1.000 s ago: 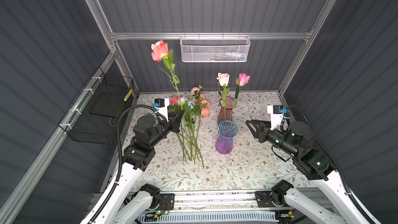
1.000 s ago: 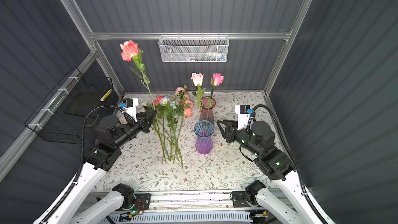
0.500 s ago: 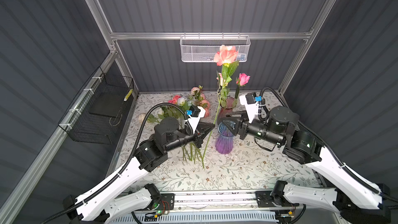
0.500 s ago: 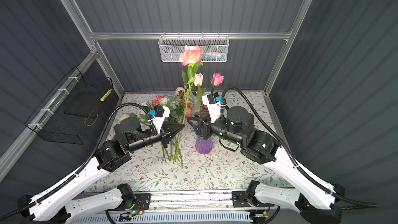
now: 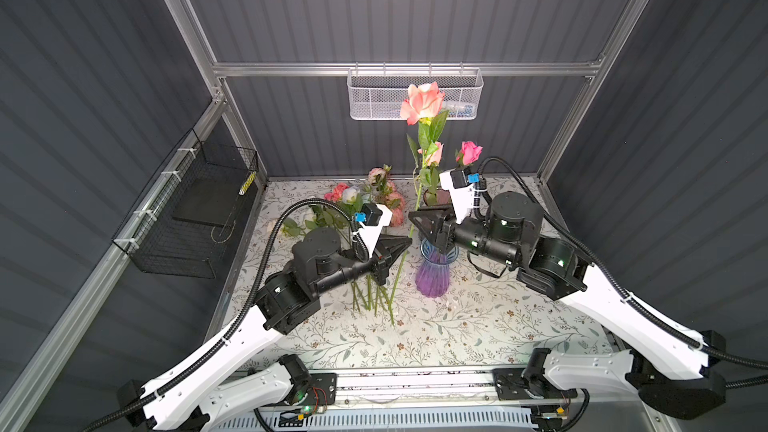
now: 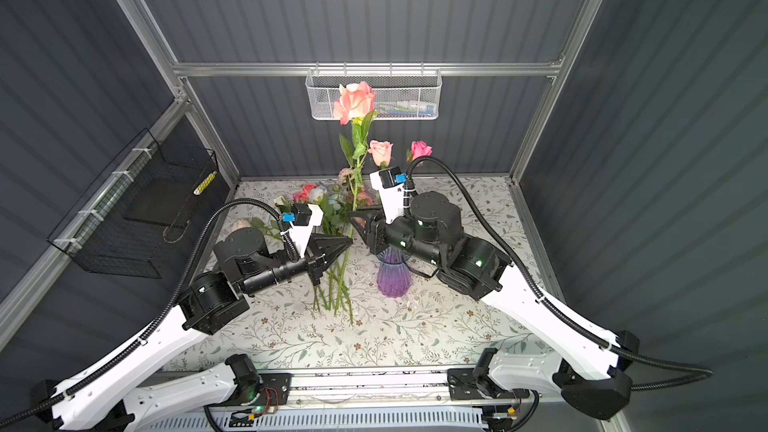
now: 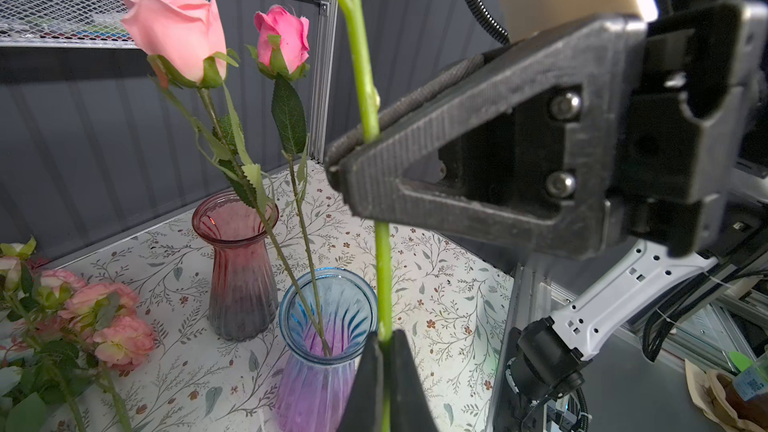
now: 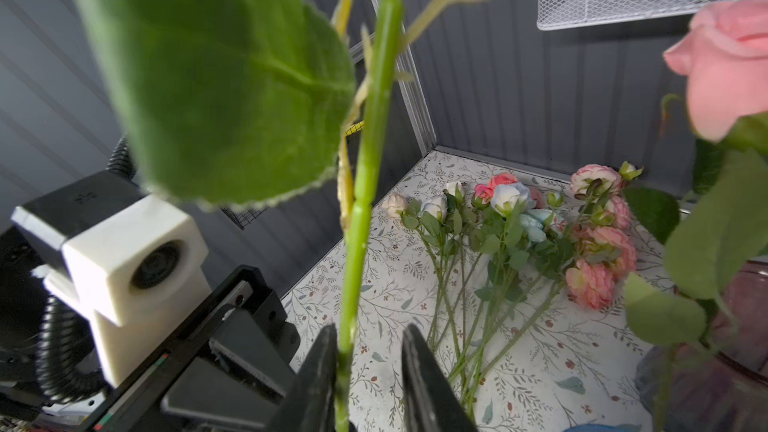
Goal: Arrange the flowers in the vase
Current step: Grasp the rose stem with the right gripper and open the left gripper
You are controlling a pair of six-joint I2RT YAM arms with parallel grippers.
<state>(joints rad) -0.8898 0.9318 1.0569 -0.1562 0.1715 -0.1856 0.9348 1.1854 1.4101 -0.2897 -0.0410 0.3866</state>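
A tall coral rose (image 5: 423, 101) (image 6: 354, 106) stands upright just left of the blue-and-purple vase (image 5: 434, 276) (image 6: 392, 280) (image 7: 307, 384). My left gripper (image 5: 407, 243) (image 6: 348, 243) (image 7: 384, 336) is shut on its green stem (image 7: 361, 76). Higher on the same stem (image 8: 365, 201), my right gripper (image 5: 411, 218) (image 6: 352, 216) (image 8: 370, 332) is open; the stem lies against one finger, with a gap to the other. Two pink roses (image 7: 178, 31) (image 7: 284, 37) stand in the vase. Several more flowers (image 5: 365, 209) (image 6: 328, 201) (image 8: 519, 234) lie in a pile on the table, behind and under the left arm.
A dark red vase (image 7: 241, 268) (image 5: 432, 199) stands right behind the blue one. A white mesh basket (image 5: 374, 97) hangs on the back wall behind the coral bloom. A black wire basket (image 5: 195, 218) hangs on the left wall. The two grippers are nearly tip to tip.
The left arm carried the coral rose from the left to the middle beside the blue vase. The right arm reached in to the stem and its jaws narrowed around it.
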